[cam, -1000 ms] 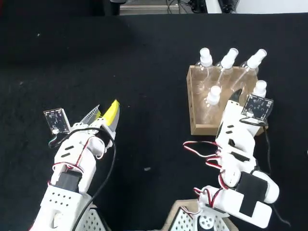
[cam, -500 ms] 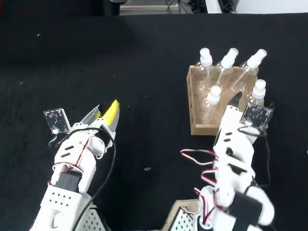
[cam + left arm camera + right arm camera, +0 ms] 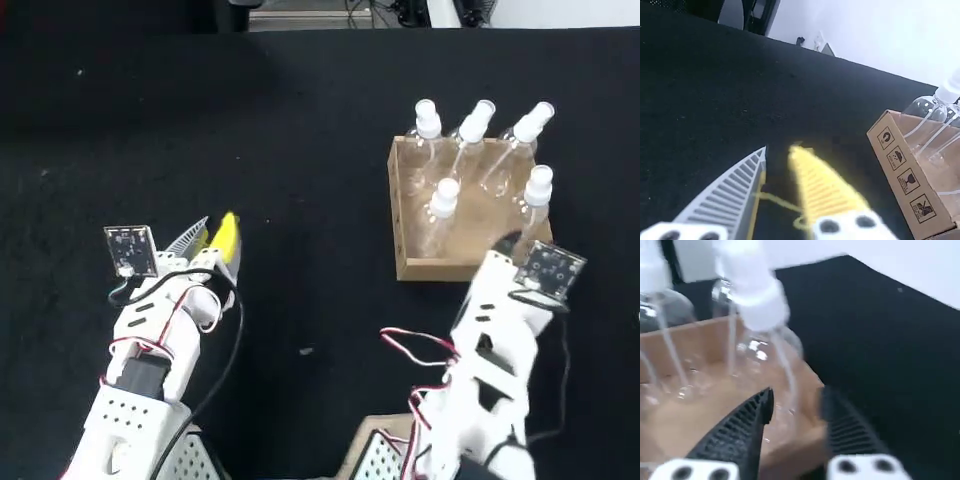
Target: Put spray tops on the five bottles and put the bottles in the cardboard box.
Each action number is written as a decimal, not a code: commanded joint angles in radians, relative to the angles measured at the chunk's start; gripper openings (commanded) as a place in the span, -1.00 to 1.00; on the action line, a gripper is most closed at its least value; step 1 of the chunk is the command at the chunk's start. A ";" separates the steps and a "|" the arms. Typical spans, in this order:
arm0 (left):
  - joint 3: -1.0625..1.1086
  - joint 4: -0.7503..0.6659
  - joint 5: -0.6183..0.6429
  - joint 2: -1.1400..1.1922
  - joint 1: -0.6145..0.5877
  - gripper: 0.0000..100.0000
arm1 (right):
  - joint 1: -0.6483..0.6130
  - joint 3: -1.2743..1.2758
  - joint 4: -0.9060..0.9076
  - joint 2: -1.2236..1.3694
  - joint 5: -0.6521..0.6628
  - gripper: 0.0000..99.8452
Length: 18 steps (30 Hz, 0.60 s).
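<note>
Five bottles (image 3: 440,205) seen overhead in cardboard box (image 3: 395,215); left hand (image 3: 780,148), right hand (image 3: 797,392) nearly closed, empty.

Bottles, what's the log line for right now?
bottles: five capped, in cardboard box | right gripper: nearly closed, empty | left gripper: nearly closed, empty

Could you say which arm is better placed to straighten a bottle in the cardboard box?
Likely the right: its nearly closed black gripper is at the brown cardboard box and its clear white-topped bottles; the left yellow-and-grey gripper is far from them.
</note>
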 commanded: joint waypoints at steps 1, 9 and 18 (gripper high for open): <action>0.025 -0.009 -0.012 -0.012 0.008 -0.93 | 0.044 0.001 0.190 -0.120 -0.003 -0.97; 0.013 0.021 -0.068 -0.014 0.004 -0.94 | 0.037 0.005 0.724 -0.470 -0.003 -0.98; -0.039 0.023 -0.196 -0.014 -0.002 -0.94 | -0.203 0.021 1.387 -1.030 0.003 -0.98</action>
